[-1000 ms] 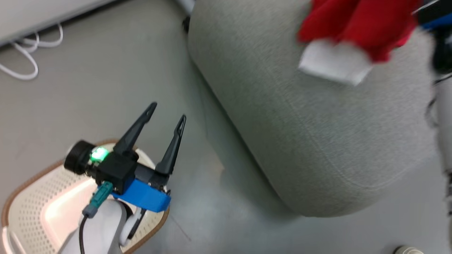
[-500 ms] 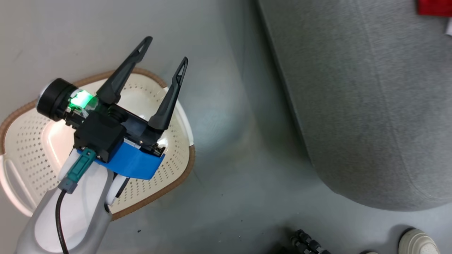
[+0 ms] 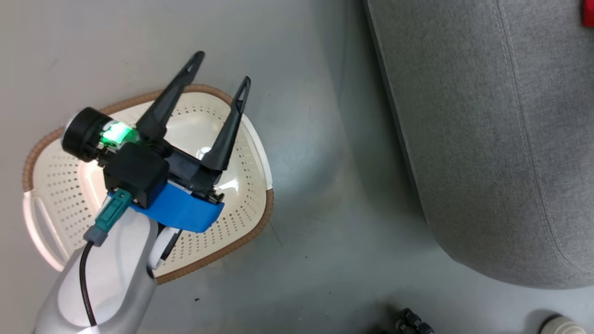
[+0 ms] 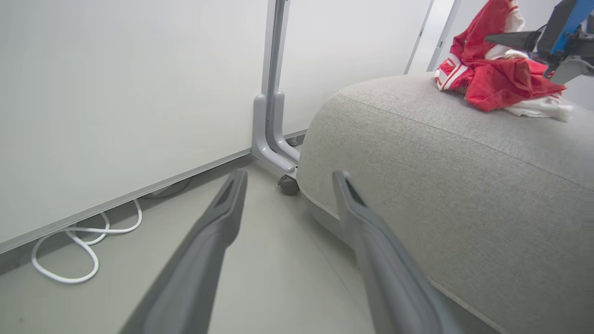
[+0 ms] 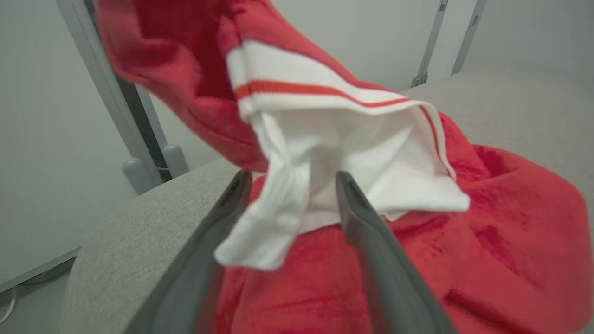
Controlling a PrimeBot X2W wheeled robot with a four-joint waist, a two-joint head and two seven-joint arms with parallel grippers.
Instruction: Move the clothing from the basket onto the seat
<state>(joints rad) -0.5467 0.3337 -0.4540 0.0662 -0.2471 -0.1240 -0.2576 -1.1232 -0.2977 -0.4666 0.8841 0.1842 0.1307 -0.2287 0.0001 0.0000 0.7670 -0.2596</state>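
1. Red fabric with white trim stripes and a bit of white cloth, the clothing [image 4: 496, 74] lay heaped on top of the large grey upholstered seat [image 4: 464, 185], well in from its rounded edge.
2. In the right wrist view the clothing [image 5: 487, 241] was crumpled. A white band with a thin red stripe folded over plain white fabric, and red folds spread below it. No lettering could be read.
3. The right gripper [image 5: 293, 176] was at the heap with its two dark fingers spread wide, unclenched. A blurred flap of white cloth hung between them, and whether it touched either finger could not be told.
4. The seat [image 3: 487, 139] showed a stitched seam following its curved edge. A sliver of red [image 3: 588, 11] sat at the top right corner of the head view.
5. A strip of grey floor [image 3: 325, 185] separated the seat from the cream perforated plastic basket [image 3: 60, 185] with its brown woven-look rim. The basket stood well apart from the clothing.
6. The left gripper [image 3: 222, 68] hung over the basket with its fingers released and apart, grasping nothing. The pale forearm and blue mount covered part of the basket's glossy bottom.
7. Beyond the seat stood a white wall panel [image 4: 116, 93] with a grey metal post [image 4: 271, 93] on a caster. A white cable [image 4: 69, 260] looped on the floor at the panel's foot.
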